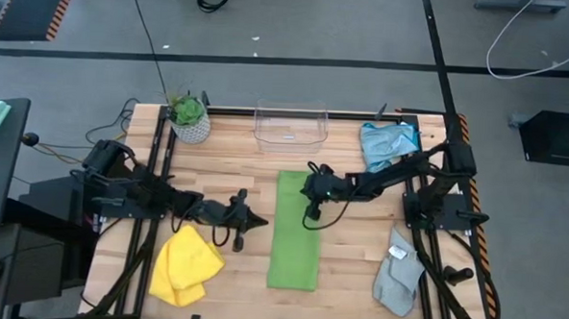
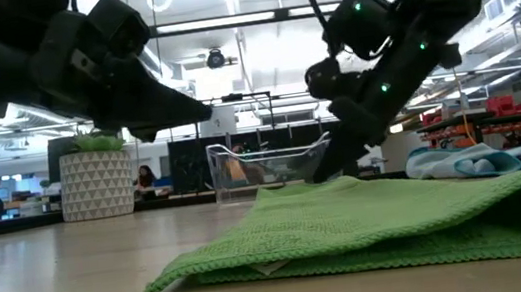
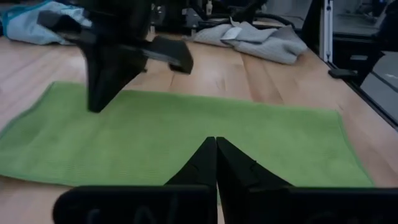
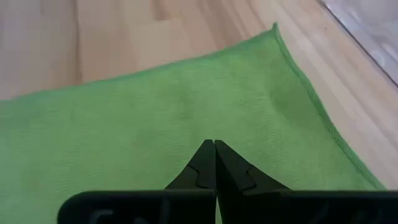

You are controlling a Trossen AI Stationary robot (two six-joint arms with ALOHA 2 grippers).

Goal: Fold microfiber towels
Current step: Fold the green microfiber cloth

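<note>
Four towels lie on the wooden table (image 1: 337, 277). The green towel (image 1: 295, 229) sits in the middle as a long folded strip running from near the clear plastic bin (image 1: 290, 124) toward the front edge. The yellow towel (image 1: 185, 265) is bunched at the front on the left arm's side, the pale grey towel (image 1: 399, 273) is crumpled at the front on the right arm's side, and the light blue towel (image 1: 387, 140) lies heaped at the back near the right arm's base. The right gripper (image 1: 310, 214) hangs over the green towel's edge on the right arm's side, its fingers pressed together with nothing between them, tips just above or touching the cloth. The left gripper (image 1: 261, 221) hovers over bare wood just beside the green towel's other long edge, fingers also closed and empty. A potted plant (image 1: 189, 117) stands at the back on the left arm's side
</note>
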